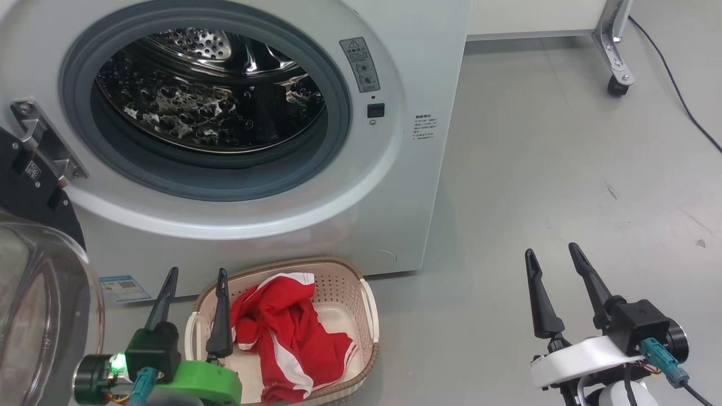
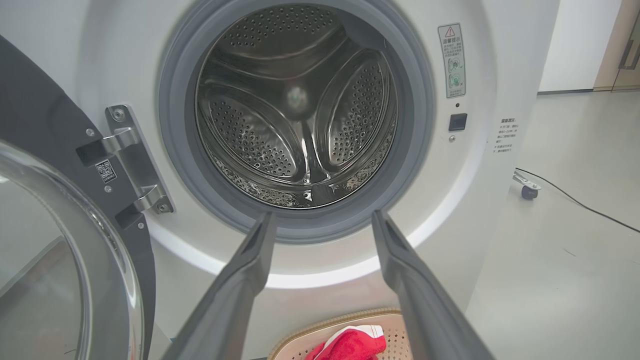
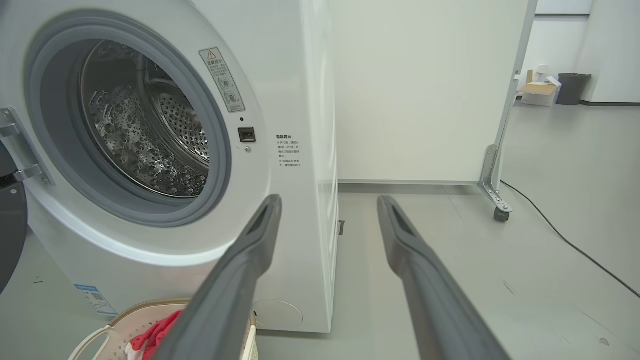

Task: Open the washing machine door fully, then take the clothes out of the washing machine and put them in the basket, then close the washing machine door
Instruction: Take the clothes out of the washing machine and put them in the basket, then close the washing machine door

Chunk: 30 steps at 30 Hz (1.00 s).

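The white washing machine stands with its round black door swung wide to the left on a metal hinge. Its steel drum looks bare inside. Red clothes with white stripes lie in the cream basket on the floor in front of the machine. My left gripper is open, hovering over the basket's left end with nothing between its fingers. My right gripper is open over the bare floor to the right of the machine, well apart from the basket.
A white partition on a castor foot stands at the back right, with a black cable trailing across the grey floor. A cardboard box and a dark bin sit far off.
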{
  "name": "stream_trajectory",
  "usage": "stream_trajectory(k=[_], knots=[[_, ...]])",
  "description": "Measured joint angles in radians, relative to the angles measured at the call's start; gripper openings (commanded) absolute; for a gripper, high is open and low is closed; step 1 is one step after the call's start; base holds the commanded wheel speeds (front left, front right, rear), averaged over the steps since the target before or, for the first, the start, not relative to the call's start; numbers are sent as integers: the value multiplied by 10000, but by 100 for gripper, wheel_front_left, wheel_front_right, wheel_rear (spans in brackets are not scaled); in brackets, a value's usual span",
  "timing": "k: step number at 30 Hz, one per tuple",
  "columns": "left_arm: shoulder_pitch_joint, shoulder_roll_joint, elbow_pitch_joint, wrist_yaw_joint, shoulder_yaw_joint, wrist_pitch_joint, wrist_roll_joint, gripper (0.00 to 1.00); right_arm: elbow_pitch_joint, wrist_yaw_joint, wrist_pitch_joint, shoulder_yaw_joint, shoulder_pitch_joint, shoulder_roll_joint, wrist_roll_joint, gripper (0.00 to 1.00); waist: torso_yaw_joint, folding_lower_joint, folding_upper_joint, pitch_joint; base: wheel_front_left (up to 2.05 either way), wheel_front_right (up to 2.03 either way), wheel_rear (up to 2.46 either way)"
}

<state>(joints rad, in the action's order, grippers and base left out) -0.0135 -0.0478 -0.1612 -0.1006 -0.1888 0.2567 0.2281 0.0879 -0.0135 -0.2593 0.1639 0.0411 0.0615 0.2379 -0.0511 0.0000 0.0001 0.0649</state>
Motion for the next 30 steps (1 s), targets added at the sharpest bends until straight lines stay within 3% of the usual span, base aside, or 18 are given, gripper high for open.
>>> stream_trajectory(k=[30], knots=[[449,0,805,-84,-77,-194,-353,100,-163,81,0,0,131,-2,0,100,-27,0,0,23,-2,5,-2]])
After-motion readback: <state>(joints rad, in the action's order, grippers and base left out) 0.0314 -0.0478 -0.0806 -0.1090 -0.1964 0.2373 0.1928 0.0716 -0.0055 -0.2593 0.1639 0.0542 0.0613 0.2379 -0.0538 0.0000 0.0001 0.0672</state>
